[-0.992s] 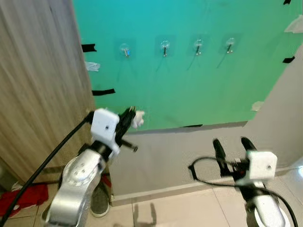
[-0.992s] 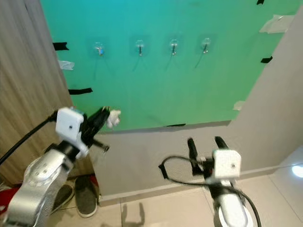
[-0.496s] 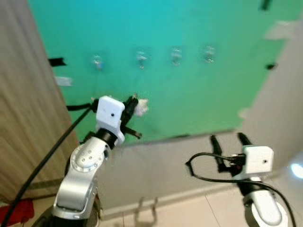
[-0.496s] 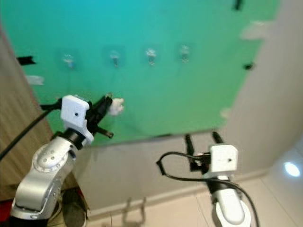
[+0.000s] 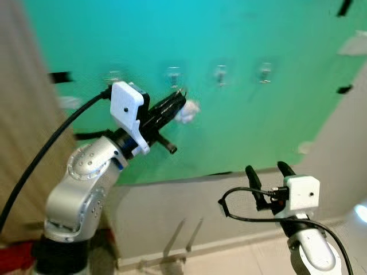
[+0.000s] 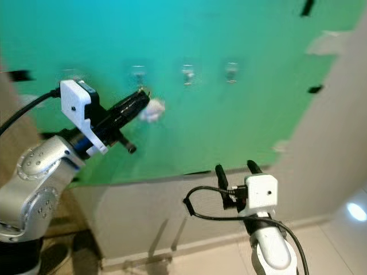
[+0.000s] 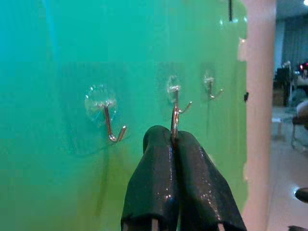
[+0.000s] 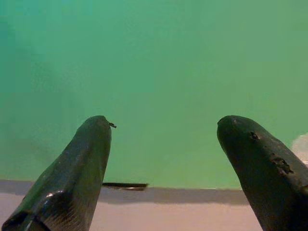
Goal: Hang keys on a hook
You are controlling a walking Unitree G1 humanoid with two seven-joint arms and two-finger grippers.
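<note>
While left gripper (image 7: 174,140) jaws pinch keys (image 5: 187,110) just below hooks (image 7: 111,124), right gripper (image 8: 166,126) jaws wide

Four hooks (image 5: 174,73) stand well apart in a row on the green wall (image 5: 241,132), bare wall between them; a wooden panel (image 5: 23,143) closes in on the left; a grey wall (image 5: 344,154) juts on the right.

A green sheet (image 5: 241,132) taped with black strips (image 5: 344,89) covers the grey wall (image 5: 241,200), wood panelling (image 5: 23,143) alongside, pale tiled floor (image 5: 241,258) below.
</note>
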